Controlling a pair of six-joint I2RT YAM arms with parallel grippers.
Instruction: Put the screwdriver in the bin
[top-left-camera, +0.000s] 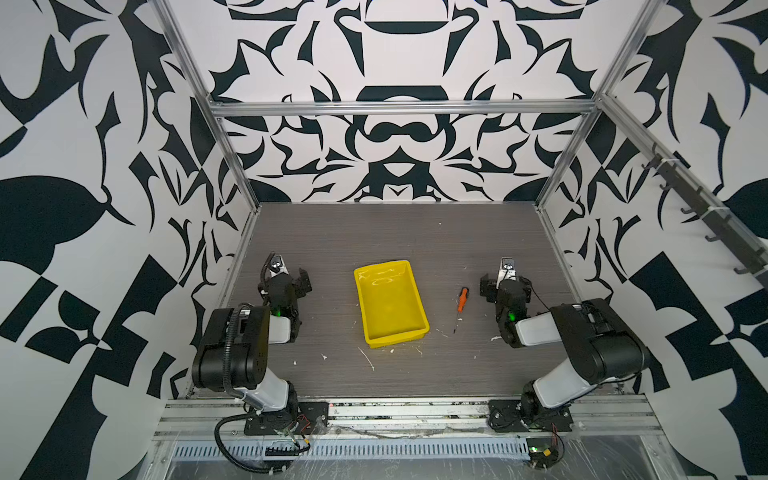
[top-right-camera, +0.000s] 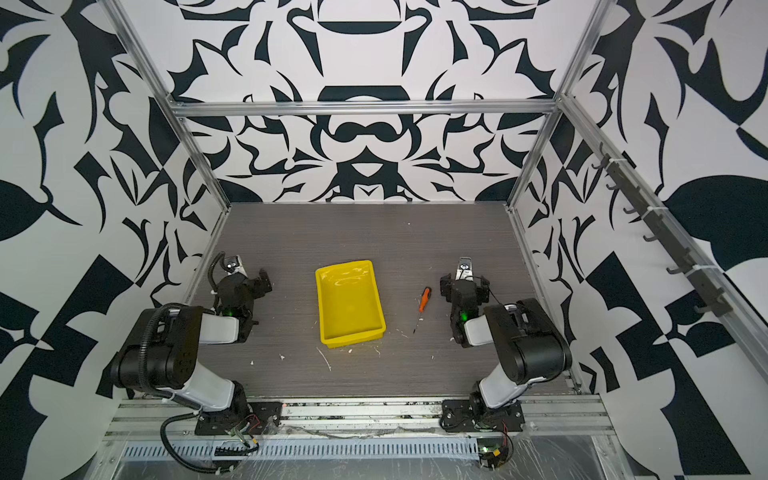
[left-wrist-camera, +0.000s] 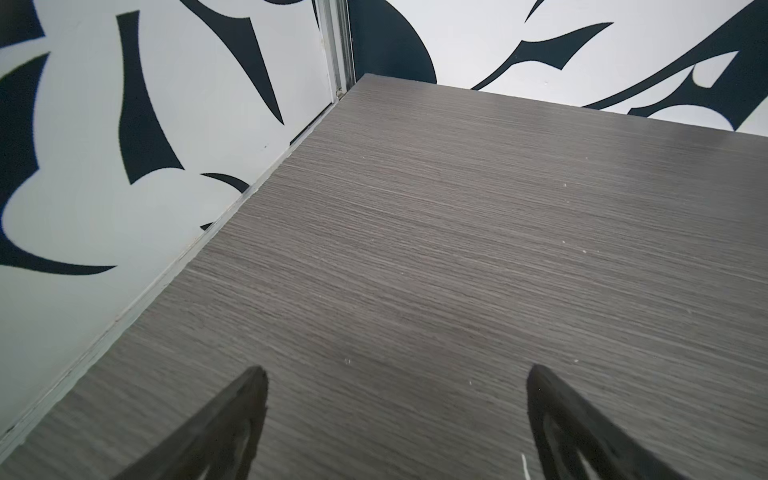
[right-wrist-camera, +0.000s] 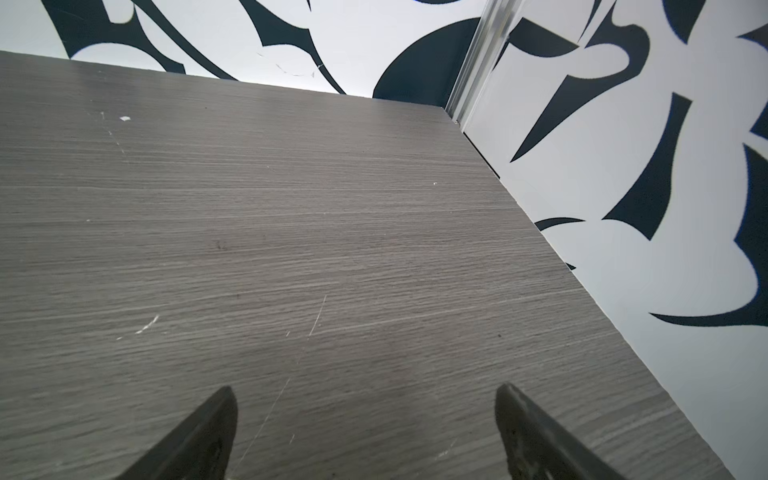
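Since the screwdriver lies flat on the table between the bin and my right gripper, touching neither, that side should fetch it. It and my left gripper both stand spread wide, holding nothing. The tool looks light, stiff, thin and apt to roll; I would pinch its thicker orange end.

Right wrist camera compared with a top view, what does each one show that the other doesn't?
Only the right wrist view: the right pincer seen close, tips spread wide with nothing between, plus fine scratches. Only the top view: the yellow bin, the screwdriver lying beside it, not touching, and the left arm. Both: the grey table and the patterned wall.
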